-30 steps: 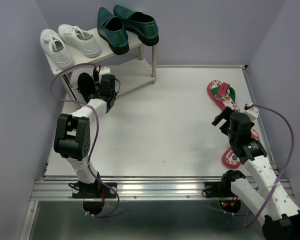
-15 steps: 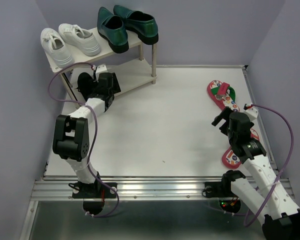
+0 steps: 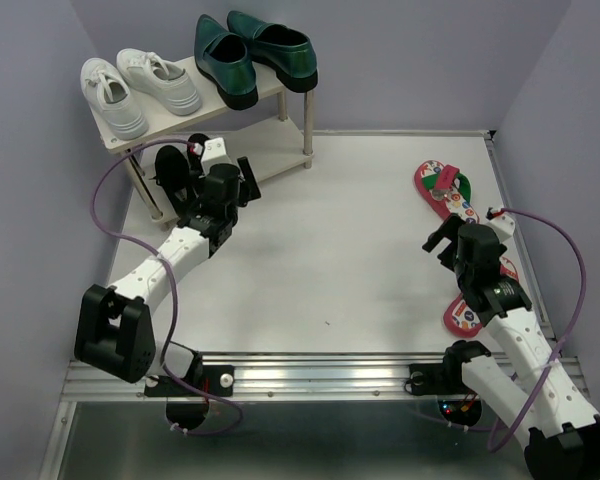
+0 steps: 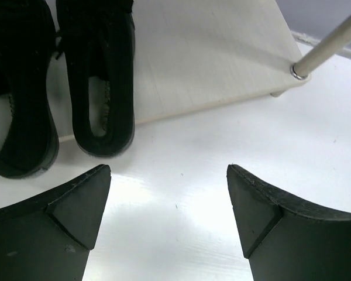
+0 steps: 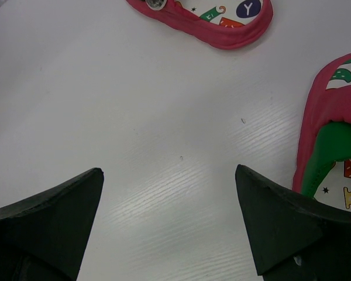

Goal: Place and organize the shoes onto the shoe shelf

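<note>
The shoe shelf (image 3: pixel 277 91) stands at the back left. Glossy green loafers (image 3: pixel 255 52) sit on its top board. Two black strap shoes (image 3: pixel 170 170) lie side by side at the left end of the lower board (image 4: pixel 210 58), heels at its front edge (image 4: pixel 102 82). My left gripper (image 3: pixel 224 173) is open and empty, just in front of the lower board and right of the black shoes (image 4: pixel 168 175). One red flip-flop (image 3: pixel 445 190) lies on the table at the right. A second flip-flop (image 3: pixel 463 318) is partly under my right arm. My right gripper (image 3: pixel 442 242) hangs open over bare table between them (image 5: pixel 169 172).
White sneakers (image 3: pixel 140 88) fill the left half of the top board. A thin metal leg (image 4: pixel 324 44) stands at the shelf's right front corner. The right part of the lower board is bare. Purple walls close in the table on three sides.
My left gripper has opened, let go of a black shoe on the lower board, and drawn back from the shelf to the right. The right arm has not moved.
</note>
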{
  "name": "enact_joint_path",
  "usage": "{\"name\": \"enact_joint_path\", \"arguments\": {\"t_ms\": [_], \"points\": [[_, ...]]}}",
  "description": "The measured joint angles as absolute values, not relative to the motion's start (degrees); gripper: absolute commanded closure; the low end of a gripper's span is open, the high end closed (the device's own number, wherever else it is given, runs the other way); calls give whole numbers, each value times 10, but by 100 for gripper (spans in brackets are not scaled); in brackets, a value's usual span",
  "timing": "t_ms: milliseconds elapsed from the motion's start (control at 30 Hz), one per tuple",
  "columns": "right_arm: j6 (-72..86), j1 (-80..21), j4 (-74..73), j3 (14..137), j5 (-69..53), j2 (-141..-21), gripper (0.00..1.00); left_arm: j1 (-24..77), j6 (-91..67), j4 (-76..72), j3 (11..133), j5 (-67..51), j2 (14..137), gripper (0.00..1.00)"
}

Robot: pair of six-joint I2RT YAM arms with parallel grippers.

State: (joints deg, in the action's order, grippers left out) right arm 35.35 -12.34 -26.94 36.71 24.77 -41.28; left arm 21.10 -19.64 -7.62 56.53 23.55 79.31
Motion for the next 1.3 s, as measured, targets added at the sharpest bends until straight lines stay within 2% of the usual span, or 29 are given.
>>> {"name": "enact_joint_path", "arguments": {"t_ms": [333,500,667,933,1167,1267,1300], "points": [[354,-124,-270,384,262,-460,0,319,-235,-10,526,247,734,9],[333,-123,-269,446,303,-561,0,400,-267,22,508,242,709,9],[308,-67,-262,583,273,-747,0,464,-282,37,506,234,705,9],[296,8,-236,694,210,-944,18,491,-283,51,506,229,698,9],[285,22,-215,786,185,-1061,29,491,-271,72,506,239,639,9],[275,22,-200,818,173,-1105,45,491,-268,81,506,248,614,9],[271,22,-190,825,164,-1117,59,491,-266,83,506,251,606,9]]}}
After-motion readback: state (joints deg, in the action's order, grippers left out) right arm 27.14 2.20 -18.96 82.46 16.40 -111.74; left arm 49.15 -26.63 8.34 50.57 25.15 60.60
